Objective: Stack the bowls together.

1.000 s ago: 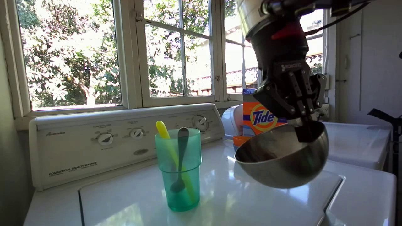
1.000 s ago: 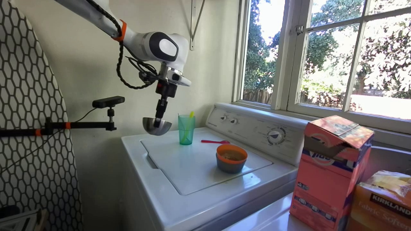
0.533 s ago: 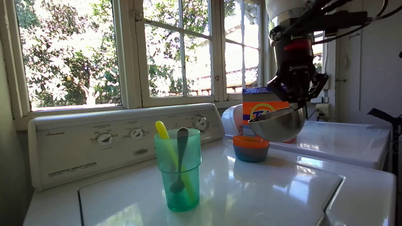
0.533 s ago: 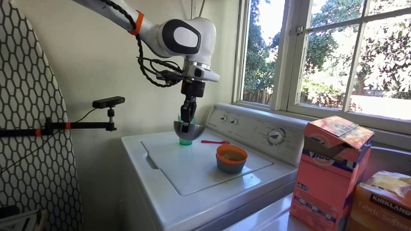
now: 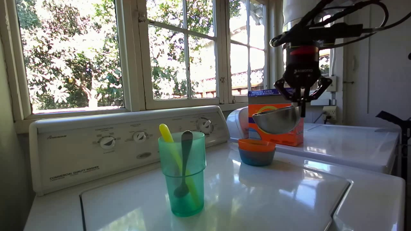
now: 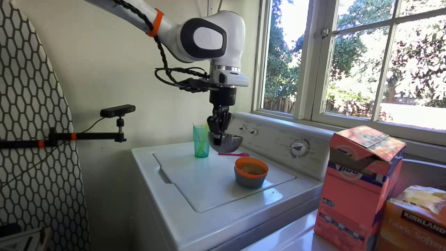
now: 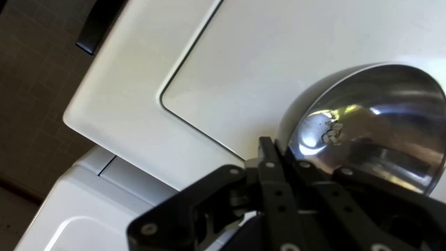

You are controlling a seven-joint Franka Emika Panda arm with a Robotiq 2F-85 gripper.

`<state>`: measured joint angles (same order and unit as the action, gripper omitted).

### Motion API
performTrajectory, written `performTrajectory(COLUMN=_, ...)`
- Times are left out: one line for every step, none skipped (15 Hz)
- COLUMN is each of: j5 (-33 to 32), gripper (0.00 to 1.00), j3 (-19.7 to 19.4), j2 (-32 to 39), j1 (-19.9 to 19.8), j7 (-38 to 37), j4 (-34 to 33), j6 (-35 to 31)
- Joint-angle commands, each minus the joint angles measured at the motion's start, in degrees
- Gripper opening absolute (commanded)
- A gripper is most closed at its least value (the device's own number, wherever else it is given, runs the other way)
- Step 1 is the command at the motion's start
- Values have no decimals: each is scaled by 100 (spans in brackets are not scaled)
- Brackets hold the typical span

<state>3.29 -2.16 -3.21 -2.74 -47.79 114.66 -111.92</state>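
Steel bowl [image 5: 276, 121]: wide, shiny, dark reflections inside; pale flecks [image 7: 334, 133] there too (wrist view), can't tell if bits or marks. Held tilted, mouth up, abv worktop [image 6: 190, 181]; pincer [image 7: 278, 149] clamped on its rim at one side. Orange bowl [image 5: 256, 146] nested upright in blue bowl [image 5: 257, 157]; visible gap btwn this pair & steel bowl in both exterior views. Pair nr worktop edge on Tide box [image 6: 348, 198] side, well apart from edge opp. panel [image 6: 272, 136]. Cup [image 5: 197, 154] well apart from pair, wide stretch of worktop btwn. Red spoon [image 6: 243, 154] flat nr panel.
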Motion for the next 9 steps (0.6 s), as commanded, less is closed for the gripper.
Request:
performTrajectory(j5=66, gripper=1, j3=-46, j2=181, j1=-85, j7=-767, j4=-8, j6=-790)
performTrajectory(j5=35, gripper=1, j3=-60, j2=281, j1=-92, j7=-970, j4=-65, j6=-892)
performTrajectory(j5=-59, gripper=1, j3=-72, j2=338, j1=-95, j7=-1146, j4=-41, j6=-1090)
performTrajectory(j5=-96, gripper=1, j3=-94, j2=422, j1=-100, j7=-1308, j4=-21, j6=-1288)
performTrajectory(j5=-113, gripper=1, j3=-113, j2=506, j1=-99, j7=-1443, j4=-17, j6=-1411)
performTrajectory(j5=-183, gripper=1, j3=-121, j2=591, j1=-82, j7=-1575, j4=-16, j6=-1501)
performTrajectory(j5=-238, gripper=1, j3=-128, j2=676, j1=-63, j7=-1664, j4=-2, j6=-1637)
performTrajectory(j5=-253, gripper=1, j3=-134, j2=788, j1=-41, j7=-1753, j4=-32, j6=-1651)
performTrajectory(j5=-326, gripper=1, j3=-141, j2=861, j1=-20, j7=-1863, j4=-34, j6=-1722)
